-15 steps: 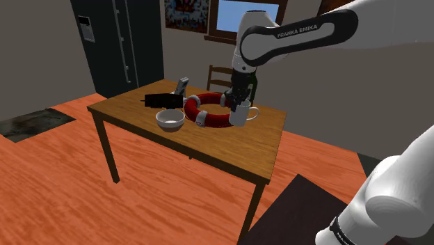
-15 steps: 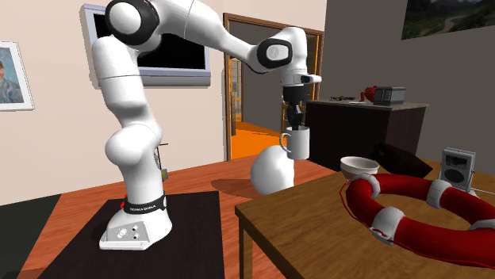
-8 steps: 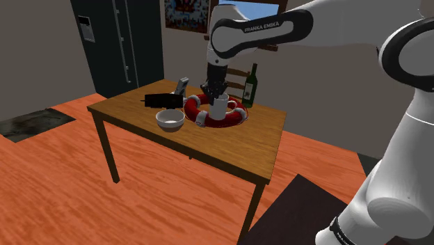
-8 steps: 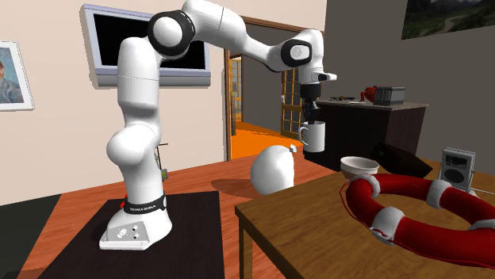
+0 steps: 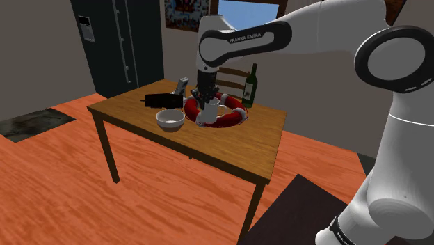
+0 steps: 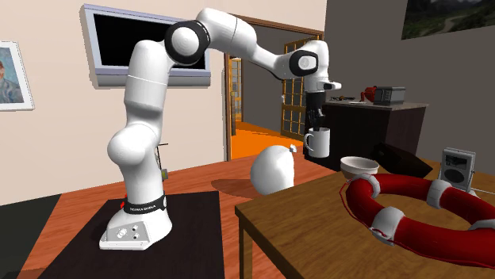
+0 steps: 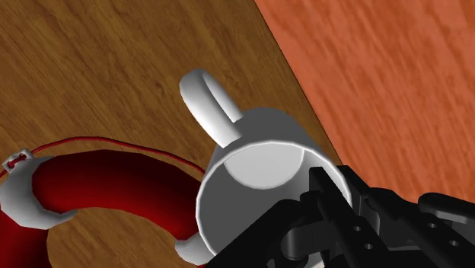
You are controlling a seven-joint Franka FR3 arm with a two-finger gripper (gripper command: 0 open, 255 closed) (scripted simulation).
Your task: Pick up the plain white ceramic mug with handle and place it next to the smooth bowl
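As the gripper (image 5: 206, 98) clasped its rim, the mug (image 5: 211, 112) hung beside the ring (image 5: 234, 117), near the bowl (image 5: 170, 120) and the table's (image 5: 236, 147) edge.

Mug (image 5: 209, 111) in the air beside life ring (image 5: 234, 116) on table (image 5: 229, 145); bowl (image 5: 170, 120) just beside ring.

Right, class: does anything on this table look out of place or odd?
Yes: a red and white lifebuoy lies flat on the wooden table, an odd thing beside a bowl and bottle. The mug hangs upright in the claw; nothing looks spilled or broken.
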